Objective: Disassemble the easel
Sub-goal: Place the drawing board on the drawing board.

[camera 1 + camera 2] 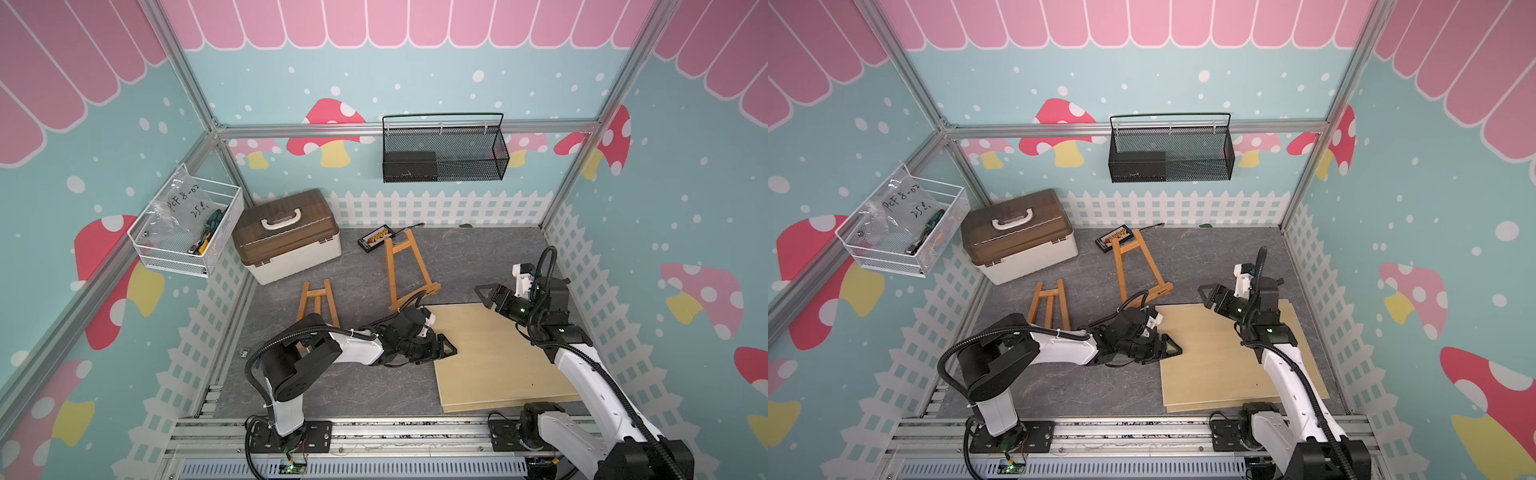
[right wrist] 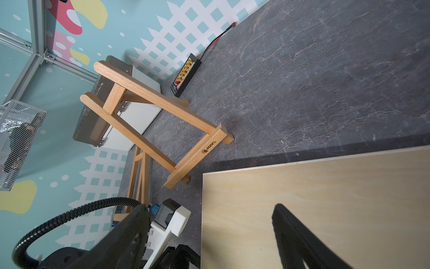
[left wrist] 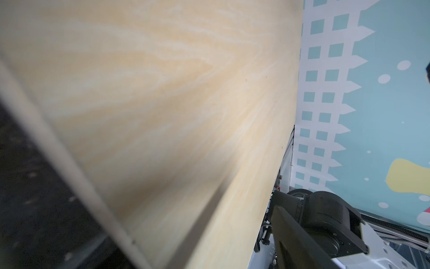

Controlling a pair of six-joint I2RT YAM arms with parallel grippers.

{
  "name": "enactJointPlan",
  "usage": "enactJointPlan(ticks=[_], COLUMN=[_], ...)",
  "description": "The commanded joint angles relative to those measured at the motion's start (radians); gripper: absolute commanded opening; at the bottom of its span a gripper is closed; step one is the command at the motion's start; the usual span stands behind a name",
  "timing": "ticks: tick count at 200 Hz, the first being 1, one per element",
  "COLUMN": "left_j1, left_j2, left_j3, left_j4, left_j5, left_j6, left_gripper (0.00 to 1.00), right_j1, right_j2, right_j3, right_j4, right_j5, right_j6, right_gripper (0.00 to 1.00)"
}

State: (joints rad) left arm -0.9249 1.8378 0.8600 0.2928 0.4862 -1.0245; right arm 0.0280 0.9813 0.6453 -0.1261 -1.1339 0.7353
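Note:
A wooden A-frame easel (image 1: 405,274) (image 2: 158,121) with a ledge across its foot stands on the grey table, behind the far left corner of a pale plywood board (image 1: 498,357) that lies flat. A second wooden easel (image 1: 318,305) (image 2: 139,177) stands further left, partly behind my left arm. My left gripper (image 1: 444,349) sits low at the board's left edge, open; the left wrist view is filled by the board (image 3: 162,104), with one finger (image 3: 300,235) showing. My right gripper (image 1: 484,297) (image 2: 209,207) hovers open over the board's far edge, holding nothing.
A brown-lidded toolbox (image 1: 286,235) stands at the back left. A black connector strip (image 1: 375,240) with a wire lies by the back wall. A white wire basket (image 1: 187,232) hangs on the left wall and a black mesh basket (image 1: 444,149) on the back wall.

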Motion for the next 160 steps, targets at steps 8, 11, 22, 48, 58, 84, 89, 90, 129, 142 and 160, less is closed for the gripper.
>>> enactJointPlan(ticks=[8,11,22,48,58,84,89,90,129,142,160], left_j1=[-0.003,-0.004,-0.008,-0.016,-0.021,-0.029,-0.029,-0.029,-0.036,-0.042,-0.048], left_j2=[-0.015,-0.016,-0.018,-0.026,-0.028,-0.023,-0.022,-0.022,-0.027,-0.031,-0.039], left_j3=[0.035,0.039,0.054,0.081,0.093,0.107,0.11,0.11,0.16,0.181,0.202], left_j4=[-0.171,-0.182,-0.222,-0.281,-0.304,-0.333,-0.338,-0.34,-0.423,-0.468,-0.504], left_j5=[-0.069,-0.072,-0.082,-0.095,-0.099,-0.104,-0.104,-0.105,-0.128,-0.147,-0.17], left_j6=[0.059,0.061,0.073,0.079,0.09,0.099,0.101,0.101,0.132,0.146,0.161], left_gripper=[0.81,0.82,0.84,0.95,0.98,1.0,1.0,1.0,1.0,1.0,1.0], right_j1=[0.006,0.005,0.006,0.006,0.006,0.006,0.006,0.006,0.006,0.006,0.006], right_j2=[0.002,0.003,0.004,0.009,0.008,0.008,0.008,0.008,0.005,0.002,-0.001], right_j3=[-0.01,-0.011,-0.011,-0.01,-0.009,-0.015,-0.014,-0.015,-0.016,-0.016,-0.018], right_j4=[0.048,0.048,0.049,0.054,0.054,0.063,0.064,0.065,0.065,0.065,0.066], right_j5=[0.019,0.019,0.02,0.022,0.023,0.026,0.026,0.026,0.025,0.026,0.026], right_j6=[0.007,0.006,0.007,0.007,0.007,0.013,0.013,0.013,0.016,0.017,0.017], right_gripper=[0.86,0.86,0.86,0.86,0.86,0.86,0.86,0.86,0.86,0.86,0.86])
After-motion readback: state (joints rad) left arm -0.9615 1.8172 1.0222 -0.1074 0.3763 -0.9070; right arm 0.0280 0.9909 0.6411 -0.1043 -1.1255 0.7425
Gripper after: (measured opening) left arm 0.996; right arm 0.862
